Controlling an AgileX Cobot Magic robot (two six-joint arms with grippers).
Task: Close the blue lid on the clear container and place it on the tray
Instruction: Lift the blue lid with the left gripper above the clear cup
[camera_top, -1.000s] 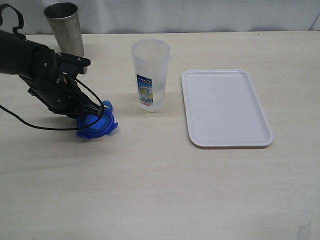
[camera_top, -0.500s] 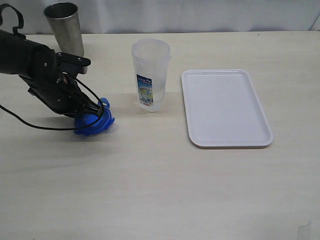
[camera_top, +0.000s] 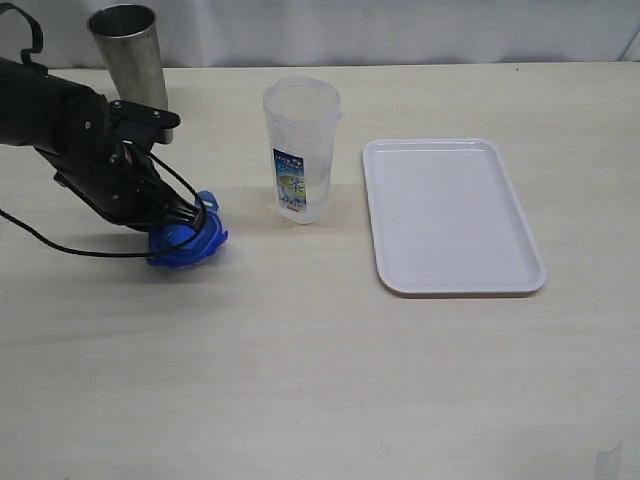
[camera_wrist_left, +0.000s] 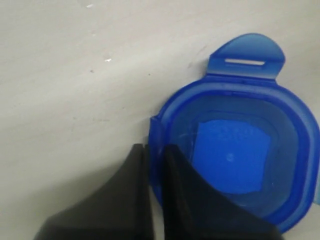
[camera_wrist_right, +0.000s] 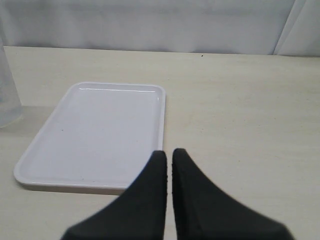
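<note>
The front of the bench (camera_top: 320, 390) is bare pale wood. Further back, at the middle left of the exterior view, the left pincer (camera_top: 196, 221) reaches down at a slant from its black arm and is closed on the blue lid (camera_top: 188, 246). In the left wrist view, the two dark fingers (camera_wrist_left: 180, 200) of this pincer (camera_wrist_left: 154, 150) clamp one edge of the lid (camera_wrist_left: 235, 150) between them, one inside the rim and one outside. One snap flap sticks out on the far side. Whether the lid touches the bench or is just clear of it cannot be told.

At the middle right lies the tray (camera_top: 450, 215), flat and white, well apart from the lid. In the right wrist view the right pincer (camera_wrist_right: 168, 152) is held up short of the tray, its fingers drawn together on nothing.

Slightly further back, just left of the tray, the clear container (camera_top: 300, 150) stands upright and uncovered. Farthest back, in the upper left, stands a steel cup (camera_top: 128, 55).
</note>
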